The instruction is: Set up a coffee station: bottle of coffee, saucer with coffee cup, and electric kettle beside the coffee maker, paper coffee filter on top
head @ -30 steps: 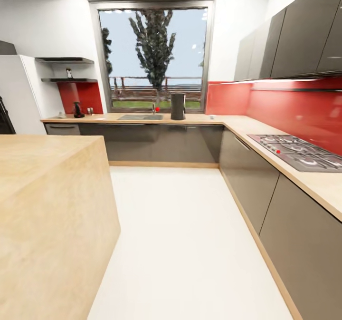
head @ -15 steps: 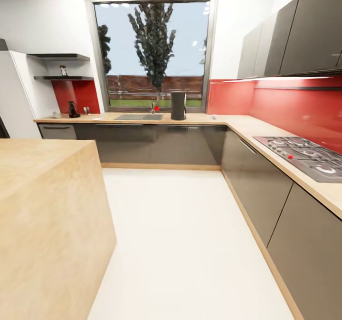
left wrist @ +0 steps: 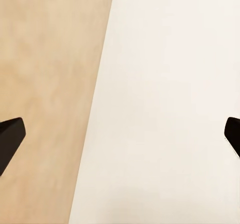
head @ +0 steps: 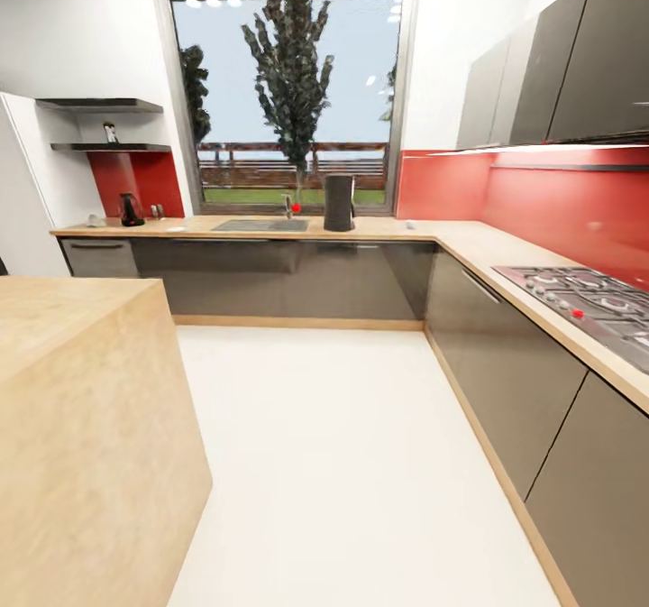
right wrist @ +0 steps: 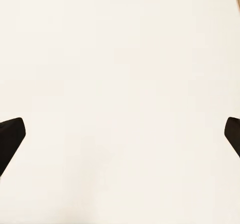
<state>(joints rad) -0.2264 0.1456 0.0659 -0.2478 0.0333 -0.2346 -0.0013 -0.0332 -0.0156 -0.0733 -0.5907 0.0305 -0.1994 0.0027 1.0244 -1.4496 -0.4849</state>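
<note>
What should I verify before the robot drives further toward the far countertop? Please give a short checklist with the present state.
1. Floor ahead free: ok.
2. Left gripper open, holding nothing: ok.
3. Right gripper open, holding nothing: ok.
4. Coffee maker upright on the countertop: ok.
5. Electric kettle beside the coffee maker: not ok, it stands far along the counter.
6. Bottle of coffee off the kitchen shelf: not ok.

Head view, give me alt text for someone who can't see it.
A kitchen seen from its white floor: the coffee maker stands on the far countertop before a window, the electric kettle far left under wall shelves, a gas hob at right.
</note>
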